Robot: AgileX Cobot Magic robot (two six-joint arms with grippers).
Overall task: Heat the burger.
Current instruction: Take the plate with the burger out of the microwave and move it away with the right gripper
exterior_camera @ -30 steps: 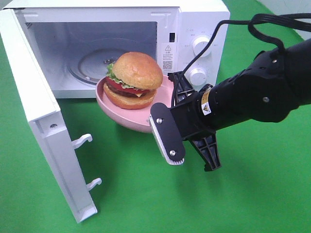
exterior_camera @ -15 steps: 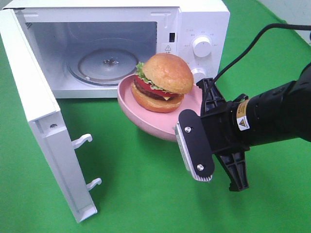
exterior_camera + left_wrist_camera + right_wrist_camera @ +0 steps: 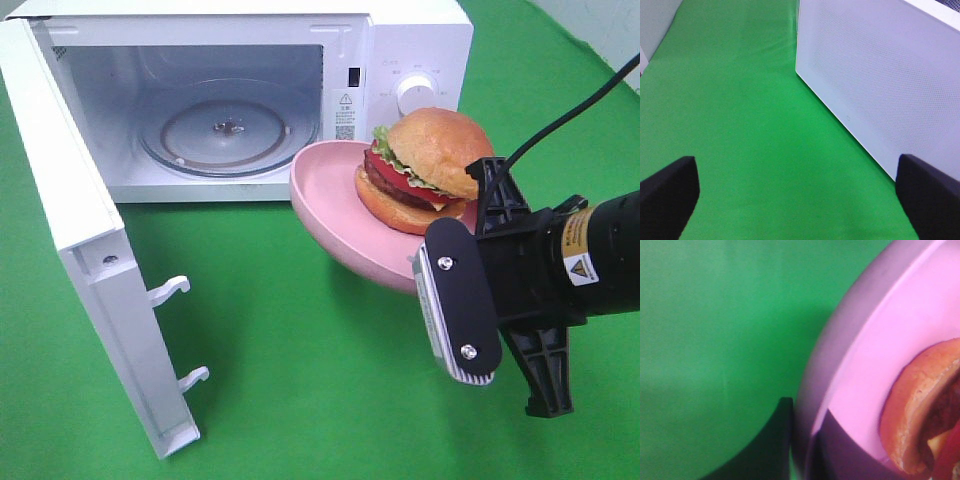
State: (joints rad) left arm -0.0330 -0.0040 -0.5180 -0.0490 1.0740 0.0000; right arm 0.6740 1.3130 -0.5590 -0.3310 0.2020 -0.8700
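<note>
Glossy round burger (image 3: 428, 168) on smooth pink plate (image 3: 335, 205), pinched by right fingers (image 3: 840, 450).

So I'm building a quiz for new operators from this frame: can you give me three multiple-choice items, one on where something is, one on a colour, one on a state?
1. Where is the burger?
A. on the turntable
B. on the plate, outside the microwave
C. on the green cloth

2. What colour is the plate?
A. white
B. blue
C. pink

3. How is the microwave door?
A. swung open
B. shut
C. removed

Answers:
1 B: the right hand holds the plate in the air in front of the control panel.
2 C: its rim and bowl are pink in both views.
3 A: the door stands out at the left and the turntable shows bare.
</note>
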